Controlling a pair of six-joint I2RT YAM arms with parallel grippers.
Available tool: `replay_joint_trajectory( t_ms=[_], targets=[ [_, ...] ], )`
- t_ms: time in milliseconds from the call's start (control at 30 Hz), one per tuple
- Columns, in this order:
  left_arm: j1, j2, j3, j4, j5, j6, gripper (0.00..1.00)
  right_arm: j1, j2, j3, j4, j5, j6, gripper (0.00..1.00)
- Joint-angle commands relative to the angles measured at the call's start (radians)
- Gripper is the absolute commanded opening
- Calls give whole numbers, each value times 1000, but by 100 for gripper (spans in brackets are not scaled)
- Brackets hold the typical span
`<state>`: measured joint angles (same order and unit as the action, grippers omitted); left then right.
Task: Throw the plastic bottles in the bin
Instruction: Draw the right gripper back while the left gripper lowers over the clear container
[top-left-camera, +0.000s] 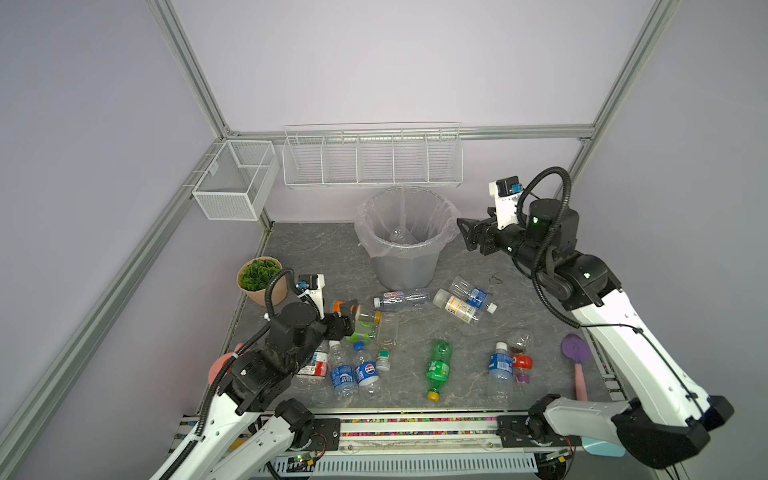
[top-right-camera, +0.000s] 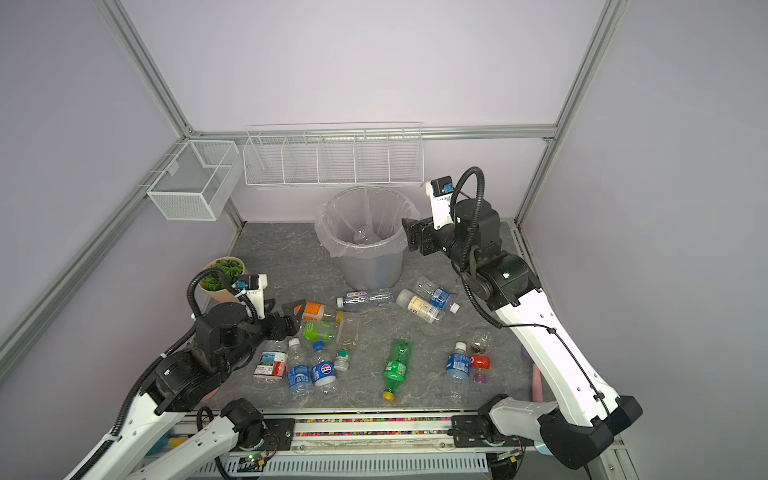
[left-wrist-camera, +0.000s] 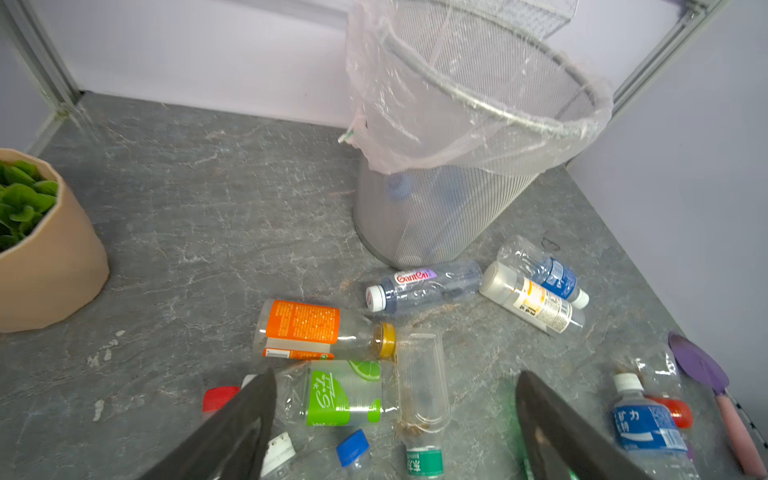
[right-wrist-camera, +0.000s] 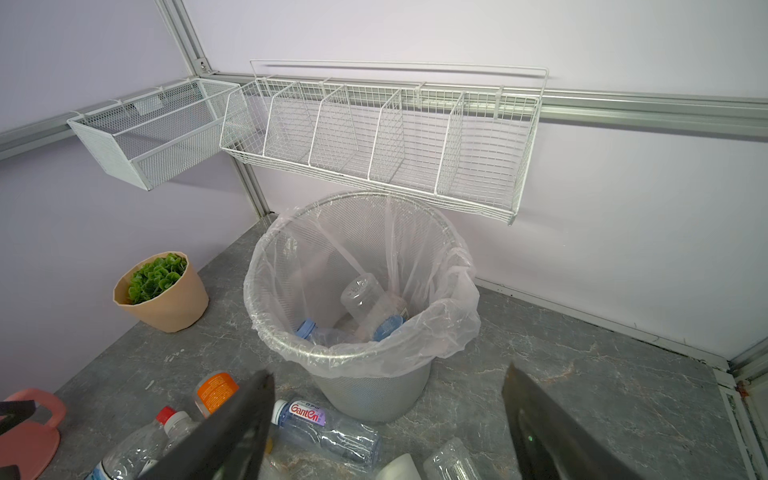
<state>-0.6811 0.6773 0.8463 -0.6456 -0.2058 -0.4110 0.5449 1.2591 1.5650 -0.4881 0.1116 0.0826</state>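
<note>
About fourteen plastic bottles (top-left-camera: 438, 368) lay scattered on the bench (top-left-camera: 307, 249) in front of the one bin (top-left-camera: 405, 266), and at least two more (right-wrist-camera: 365, 301) lay inside it. One label read "Ganten" (top-left-camera: 401, 298), one showed the Pepsi roundel (top-left-camera: 366, 371), and three others were blue. The left pincer (top-left-camera: 349, 318) gaped empty over the orange-label bottle (top-left-camera: 359, 311). The right pincer (top-left-camera: 466, 233) gaped empty beside the bin's rim.

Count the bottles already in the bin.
2. A clear bottle leans in the middle of the bin; a pale-blue-capped bottle lies beside it at the bottom. Others may hide below the rim.
</note>
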Motion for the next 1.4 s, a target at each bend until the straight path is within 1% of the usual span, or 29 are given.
replay_joint_trajectory(
  t_ms=[0,100,300,467,633,867,1033,1367],
  targets=[
    [-3,66,-23,10,79,-15,89,-1,-1,-43,-41,2,14,88],
    [-3,115,-33,26,108,-17,88,0,-7,-72,-51,11,30,88],
    [-3,184,-43,37,134,-25,88,-2,-44,-156,-18,93,76,89],
    [-7,232,-60,71,174,-41,86,-2,-61,-200,-14,76,75,89],
    [-23,281,-67,97,188,-47,85,-4,-74,-228,-22,85,80,89],
    [-53,362,-79,131,197,-54,84,-5,-87,-259,-47,45,87,89],
    [-92,423,-77,155,192,-57,84,-5,-93,-285,-63,43,102,88],
    [-103,543,-66,166,213,-72,82,-11,-127,-347,-59,54,126,89]
  ],
)
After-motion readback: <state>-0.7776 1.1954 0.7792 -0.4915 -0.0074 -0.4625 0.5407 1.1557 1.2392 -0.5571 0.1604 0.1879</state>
